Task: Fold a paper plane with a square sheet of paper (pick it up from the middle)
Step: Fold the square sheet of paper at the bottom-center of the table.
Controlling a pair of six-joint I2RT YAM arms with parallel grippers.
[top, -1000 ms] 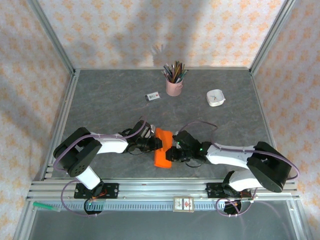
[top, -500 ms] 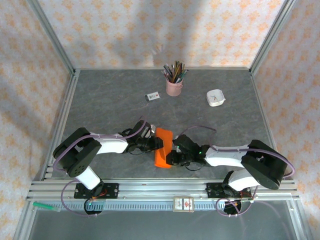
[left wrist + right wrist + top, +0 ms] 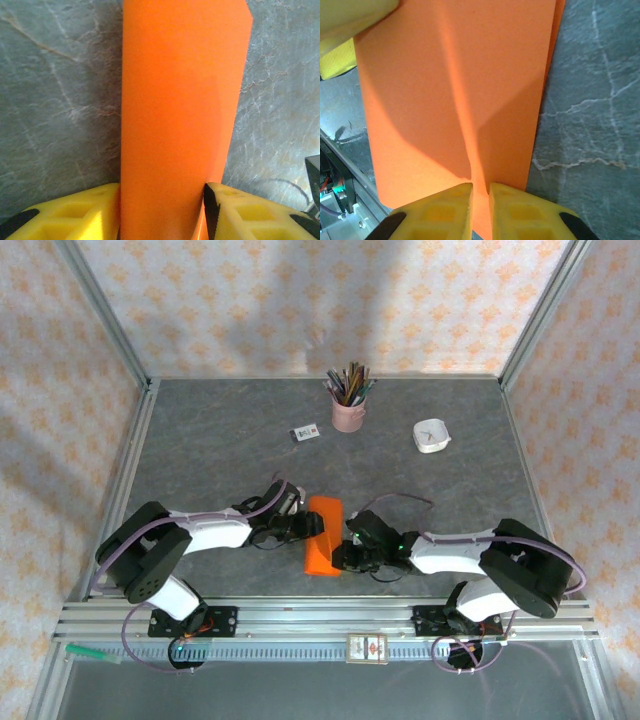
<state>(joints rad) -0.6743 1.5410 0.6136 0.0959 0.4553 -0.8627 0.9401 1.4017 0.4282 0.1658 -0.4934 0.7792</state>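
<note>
The square sheet of paper [image 3: 324, 518] is bright orange and folded into a long narrow band, lying near the front middle of the table. My left gripper [image 3: 306, 528] reaches it from the left. In the left wrist view its yellow fingers [image 3: 95, 210] stand wide apart, open [image 3: 161, 190], with the orange band [image 3: 175, 100] running between them. My right gripper [image 3: 346, 551] comes in from the right. In the right wrist view it [image 3: 480, 187] is shut on a thin raised crease of the paper [image 3: 445, 90].
At the back stands a pink pencil cup [image 3: 349, 412], with a small white card [image 3: 306, 433] to its left and a small white dish [image 3: 431, 435] to its right. A metal rail [image 3: 320, 620] runs along the near edge.
The left jaws have spread wider around the paper. The right gripper slid a little left and nearer, still pinching, and the orange band now looks narrower and shifted slightly left.
</note>
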